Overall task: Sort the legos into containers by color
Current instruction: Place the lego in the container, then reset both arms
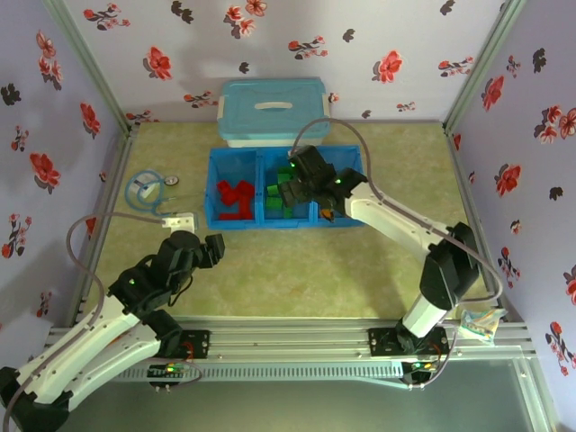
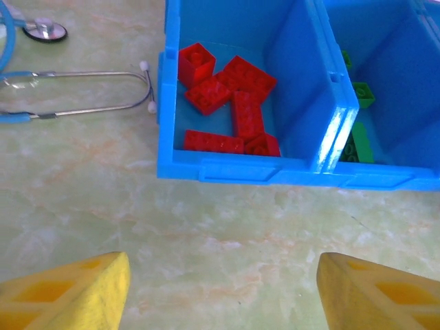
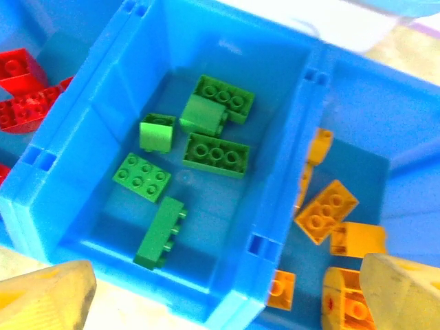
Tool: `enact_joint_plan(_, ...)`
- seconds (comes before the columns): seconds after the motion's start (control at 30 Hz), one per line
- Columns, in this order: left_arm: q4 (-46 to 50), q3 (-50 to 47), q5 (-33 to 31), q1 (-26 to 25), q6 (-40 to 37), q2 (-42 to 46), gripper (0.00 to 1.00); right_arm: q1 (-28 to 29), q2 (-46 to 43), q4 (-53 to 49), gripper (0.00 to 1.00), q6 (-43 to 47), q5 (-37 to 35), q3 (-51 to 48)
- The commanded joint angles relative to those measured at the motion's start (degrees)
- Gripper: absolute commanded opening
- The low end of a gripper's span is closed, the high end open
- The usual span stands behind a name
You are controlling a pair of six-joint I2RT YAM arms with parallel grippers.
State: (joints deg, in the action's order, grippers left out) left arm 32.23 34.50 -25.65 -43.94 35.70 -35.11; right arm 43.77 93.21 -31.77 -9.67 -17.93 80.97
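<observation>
The blue tray (image 1: 212, 193) has three compartments side by side. Red legos (image 1: 234, 200) (image 2: 230, 103) lie in the left one, green legos (image 1: 284, 171) (image 3: 206, 148) in the middle one, orange legos (image 1: 327, 214) (image 3: 330, 213) in the right one. My right gripper (image 1: 286, 196) (image 3: 227, 302) hovers open over the middle compartment's right wall, its yellow fingers (image 3: 41, 299) wide apart with nothing between them. My left gripper (image 1: 214, 245) (image 2: 223, 295) stands open over bare table in front of the red compartment, also with nothing in it.
A pale-blue lidded box (image 1: 270, 110) with a white handle stands behind the tray. A stethoscope (image 1: 148, 191) (image 2: 75, 89) lies left of the tray, with a small white block (image 1: 175, 220) near it. A packet (image 1: 481, 324) rests at the near right corner.
</observation>
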Motion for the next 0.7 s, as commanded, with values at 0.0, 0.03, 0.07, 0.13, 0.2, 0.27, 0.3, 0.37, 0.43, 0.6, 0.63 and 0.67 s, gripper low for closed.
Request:
enact_joint_plan(0.0,0.7,2.8,-4.2,-0.3,-2.3,-1.0,0.76,0.0,-4.9,4.4,0.99,-1.0,-6.9,-3.6)
enact_joint_plan(0.03,0.7,3.2,-4.6,-0.3,-2.8,-1.3,0.77,0.0,-6.0,4.7,0.99,-0.8,-7.3,-4.3)
enact_joint_plan(0.07,0.7,3.5,-5.0,-0.3,-3.0,-1.7,0.79,-0.1,-7.2,5.1,0.99,-0.4,-7.9,-5.3)
enact_joint_plan(0.13,0.3,4.1,-5.5,-0.3,-3.9,-2.3,0.81,-0.1,-9.5,6.4,0.99,0.4,-9.7,-7.3)
enact_joint_plan(0.2,-0.4,4.5,-6.3,-0.3,-4.8,-2.7,0.83,-0.1,-12.3,8.9,0.99,0.9,-13.4,-10.3)
enact_joint_plan(0.27,-1.4,4.7,-6.8,-0.3,-6.0,-2.9,0.84,-0.3,-15.1,11.8,0.99,2.0,-14.8,-13.8)
enact_joint_plan(0.3,-1.8,4.8,-7.2,-0.2,-6.7,-3.0,0.85,-0.4,-16.8,13.6,0.99,3.0,-14.6,-15.8)
enact_joint_plan(0.37,-2.5,5.0,-8.0,-0.3,-7.7,-3.0,0.86,-0.4,-20.1,16.9,0.99,4.4,-14.7,-19.3)
enact_joint_plan(0.43,-3.1,5.2,-9.2,-0.2,-9.2,-3.1,0.92,-0.5,-23.6,20.6,0.99,5.9,-14.7,-23.2)
enact_joint_plan(0.6,-3.8,5.7,-12.3,-0.2,-11.7,-3.1,0.95,-0.6,-31.8,27.3,0.99,9.3,-16.5,-31.0)
enact_joint_plan(0.63,-3.9,5.7,-12.7,-0.2,-12.2,-3.2,0.95,-0.6,-32.7,27.5,0.99,9.7,-17.2,-31.7)
enact_joint_plan(0.67,-4.2,5.7,-13.3,-0.2,-12.8,-3.2,0.95,-0.6,-34.0,27.6,0.99,10.3,-18.0,-32.5)
